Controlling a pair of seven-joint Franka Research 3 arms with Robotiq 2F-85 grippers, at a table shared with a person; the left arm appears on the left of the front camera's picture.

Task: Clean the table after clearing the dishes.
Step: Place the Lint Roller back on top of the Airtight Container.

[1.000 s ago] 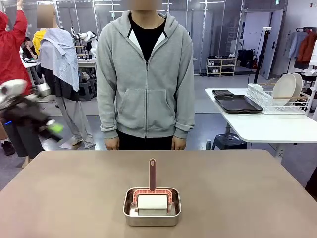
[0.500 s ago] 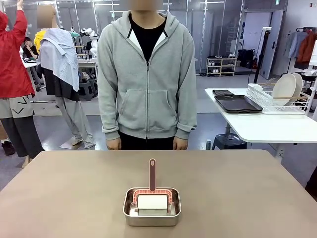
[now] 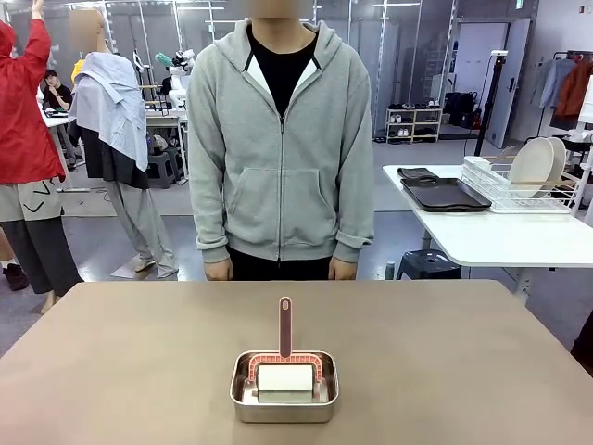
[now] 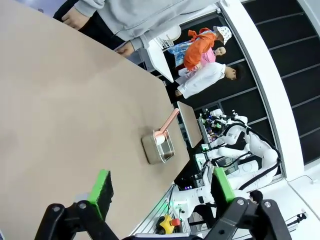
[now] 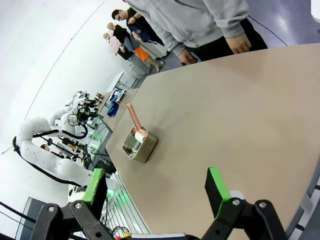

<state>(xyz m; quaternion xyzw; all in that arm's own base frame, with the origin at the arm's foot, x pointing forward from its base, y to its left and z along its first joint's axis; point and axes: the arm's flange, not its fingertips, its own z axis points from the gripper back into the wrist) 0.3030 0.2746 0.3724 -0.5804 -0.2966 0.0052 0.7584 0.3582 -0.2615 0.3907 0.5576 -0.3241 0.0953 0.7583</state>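
The brown table (image 3: 139, 352) carries a small steel pan (image 3: 283, 400) near its front middle. In the pan lies a white roller (image 3: 285, 377) with a pink handle (image 3: 285, 324) pointing toward the person. White plates (image 3: 533, 162) stand in a wire rack on the white side table (image 3: 500, 236) at the right, beside stacked dark trays (image 3: 445, 195). My left gripper (image 4: 162, 186) hangs open above the table, well away from the pan (image 4: 159, 147). My right gripper (image 5: 156, 189) is open too, high over the table (image 5: 225, 115), with the pan (image 5: 139, 144) far ahead.
A person in a grey hoodie (image 3: 278, 139) stands at the table's far edge, hands (image 3: 219, 270) hanging at the sides. A dark stool (image 3: 428, 264) sits under the white side table. Other people stand far off at the back left.
One second ago my left arm showed blurred at the front view's left edge; it has since left that view. The person has shifted slightly to the right.
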